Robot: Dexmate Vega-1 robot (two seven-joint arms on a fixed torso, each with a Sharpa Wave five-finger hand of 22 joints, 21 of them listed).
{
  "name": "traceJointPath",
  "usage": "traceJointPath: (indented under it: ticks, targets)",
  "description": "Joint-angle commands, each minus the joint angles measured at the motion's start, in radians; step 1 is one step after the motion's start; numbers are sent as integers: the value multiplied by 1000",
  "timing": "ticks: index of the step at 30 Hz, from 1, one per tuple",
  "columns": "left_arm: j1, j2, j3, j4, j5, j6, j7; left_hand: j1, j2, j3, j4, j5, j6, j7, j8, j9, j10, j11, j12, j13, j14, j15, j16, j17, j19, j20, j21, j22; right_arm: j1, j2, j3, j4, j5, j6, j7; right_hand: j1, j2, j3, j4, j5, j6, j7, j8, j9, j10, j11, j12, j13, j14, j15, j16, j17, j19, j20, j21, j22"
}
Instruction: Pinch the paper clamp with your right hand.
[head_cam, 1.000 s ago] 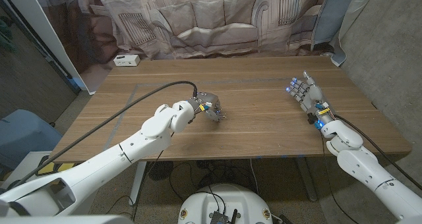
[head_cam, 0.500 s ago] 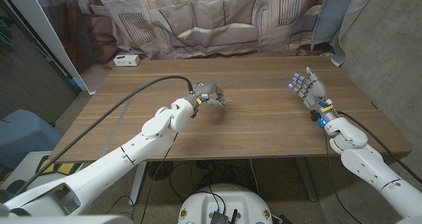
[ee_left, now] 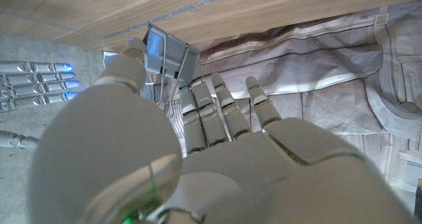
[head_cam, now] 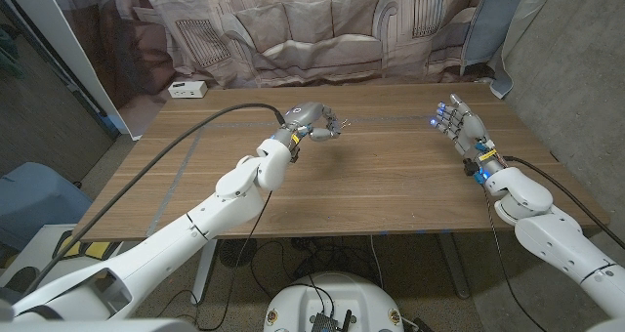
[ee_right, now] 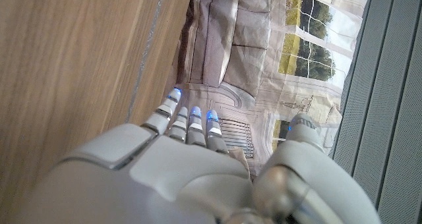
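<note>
The left arm reaches far out over the wooden table (head_cam: 391,190), its left hand (head_cam: 314,122) raised above the tabletop towards the far edge, fingers curled in with the thumb meeting them. Pinched there is the paper clamp (head_cam: 344,126), a small dark clip with wire handles poking out past the fingertips; the left wrist view shows its metal body (ee_left: 165,49) held against the thumb. The right hand (head_cam: 464,132) stands upright near the table's right edge, palm on edge, fingers straight and slightly apart, tips glowing blue, holding nothing. Since a second ago the left hand has lifted and carried the clamp away from the table's middle towards the far side, and the right hand has drifted slightly farther back.
</note>
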State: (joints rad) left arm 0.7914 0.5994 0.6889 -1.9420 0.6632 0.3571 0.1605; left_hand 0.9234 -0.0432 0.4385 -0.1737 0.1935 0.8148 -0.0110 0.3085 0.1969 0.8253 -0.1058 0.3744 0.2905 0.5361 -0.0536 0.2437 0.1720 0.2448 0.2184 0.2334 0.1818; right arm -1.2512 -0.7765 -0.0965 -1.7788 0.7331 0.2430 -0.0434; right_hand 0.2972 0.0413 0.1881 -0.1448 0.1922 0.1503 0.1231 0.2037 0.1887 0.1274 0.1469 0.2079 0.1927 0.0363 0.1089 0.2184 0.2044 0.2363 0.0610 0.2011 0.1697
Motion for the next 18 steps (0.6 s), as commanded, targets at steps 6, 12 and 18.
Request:
traceJointPath:
  ticks: [6,12,18]
  targets:
    - [-71,-107,28,123,-94,-94,185,85,72,-9,3,4,44,-57,-4,4,75,-83,-5,4,8,-67,-7,0,8,0,-2,-1,-46,-77,32,-163,-184,-145,-188,63,10,22,-20,-5,24,2,13,5,32,3,13,4,38,3,13,1,35,5,11,2]
    - [-93,-155,40,203,-132,-167,271,86,70,-12,4,4,45,-59,-5,4,75,-83,-7,6,9,-69,-9,0,9,0,-3,-1,-49,-88,36,-202,-263,-186,-239,78,8,27,-24,-7,28,3,14,5,40,3,15,4,45,6,14,1,42,8,12,2]
    - [-121,-184,63,245,-148,-197,290,86,68,-16,6,4,46,-63,-9,4,75,-90,-11,8,12,-72,-11,0,11,0,-6,-1,-59,-90,48,-228,-310,-209,-264,101,5,33,-29,-9,40,1,18,5,54,2,17,5,56,2,15,0,54,10,12,2]
